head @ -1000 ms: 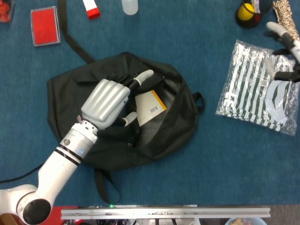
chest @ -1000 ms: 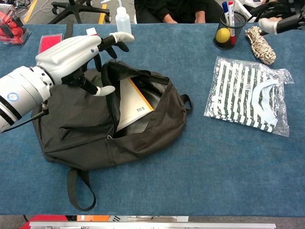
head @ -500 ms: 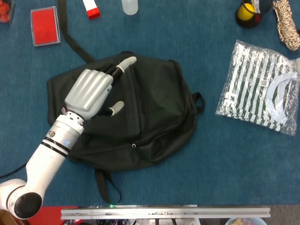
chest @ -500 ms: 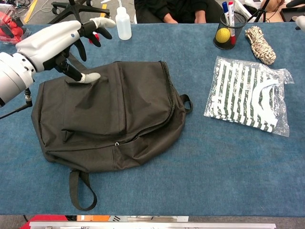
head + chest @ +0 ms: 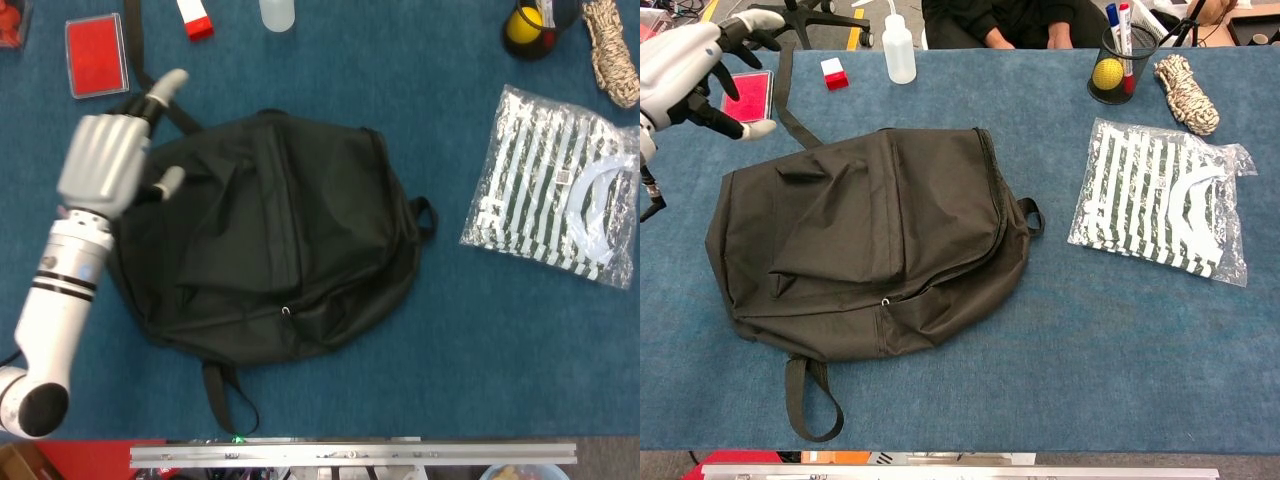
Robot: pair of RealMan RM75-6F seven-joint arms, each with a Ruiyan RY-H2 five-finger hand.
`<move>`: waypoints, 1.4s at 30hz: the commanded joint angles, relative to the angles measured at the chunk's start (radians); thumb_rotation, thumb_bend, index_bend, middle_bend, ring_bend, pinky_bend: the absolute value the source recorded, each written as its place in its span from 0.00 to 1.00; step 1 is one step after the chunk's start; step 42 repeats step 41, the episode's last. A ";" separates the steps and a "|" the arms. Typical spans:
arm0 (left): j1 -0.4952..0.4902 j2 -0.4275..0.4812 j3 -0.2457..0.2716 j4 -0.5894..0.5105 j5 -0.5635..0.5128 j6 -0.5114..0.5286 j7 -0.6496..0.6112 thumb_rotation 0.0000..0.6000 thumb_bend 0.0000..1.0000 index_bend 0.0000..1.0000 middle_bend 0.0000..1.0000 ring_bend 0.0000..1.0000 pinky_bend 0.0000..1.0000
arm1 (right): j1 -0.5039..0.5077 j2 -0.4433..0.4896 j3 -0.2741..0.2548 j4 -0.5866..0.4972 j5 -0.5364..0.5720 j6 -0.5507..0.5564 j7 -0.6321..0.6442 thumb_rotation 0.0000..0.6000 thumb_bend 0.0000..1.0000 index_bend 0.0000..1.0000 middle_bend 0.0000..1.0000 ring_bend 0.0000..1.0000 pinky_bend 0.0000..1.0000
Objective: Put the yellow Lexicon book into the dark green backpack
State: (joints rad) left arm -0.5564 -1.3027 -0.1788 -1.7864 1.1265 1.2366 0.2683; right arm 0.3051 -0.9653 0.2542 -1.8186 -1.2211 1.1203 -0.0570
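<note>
The dark green backpack (image 5: pixel 270 235) (image 5: pixel 875 235) lies flat in the middle of the blue table, its flap down over the opening. No yellow book shows in either view. My left hand (image 5: pixel 105 160) (image 5: pixel 690 65) hovers off the bag's left upper edge, fingers apart and empty, not touching the fabric. My right hand is outside both views.
A striped plastic packet (image 5: pixel 555 190) (image 5: pixel 1160 195) lies to the right of the bag. At the far edge stand a red box (image 5: pixel 97 55), a white bottle (image 5: pixel 899 50), a small red-white block (image 5: pixel 833 72), a pen cup holding a yellow ball (image 5: pixel 1110 70) and a rope coil (image 5: pixel 1185 90).
My left hand let the bag's flap fall shut over the yellow book and drew back to the left, clear of the bag. The right hand left the frame.
</note>
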 commanded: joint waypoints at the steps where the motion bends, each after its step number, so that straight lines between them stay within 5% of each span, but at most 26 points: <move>1: 0.040 0.013 0.012 0.060 0.034 0.044 -0.034 1.00 0.24 0.09 0.19 0.25 0.43 | -0.044 -0.062 -0.059 0.084 -0.075 0.105 -0.086 1.00 0.53 0.04 0.17 0.06 0.19; 9: 0.147 0.052 0.072 0.161 0.108 0.139 -0.100 1.00 0.24 0.12 0.19 0.25 0.43 | -0.108 -0.119 -0.113 0.207 -0.137 0.228 -0.113 1.00 0.52 0.09 0.19 0.07 0.20; 21: 0.318 0.152 0.152 0.153 0.190 0.258 -0.219 1.00 0.24 0.14 0.20 0.25 0.41 | -0.158 -0.136 -0.160 0.256 -0.201 0.293 -0.058 1.00 0.49 0.14 0.23 0.10 0.21; 27: 0.388 0.158 0.164 0.149 0.234 0.335 -0.261 1.00 0.24 0.15 0.21 0.25 0.40 | -0.166 -0.140 -0.167 0.241 -0.218 0.307 -0.047 1.00 0.48 0.15 0.24 0.10 0.21; 42: 0.424 0.174 0.157 0.132 0.267 0.326 -0.229 1.00 0.24 0.16 0.21 0.25 0.37 | -0.151 -0.135 -0.183 0.218 -0.257 0.283 -0.036 1.00 0.47 0.17 0.25 0.11 0.21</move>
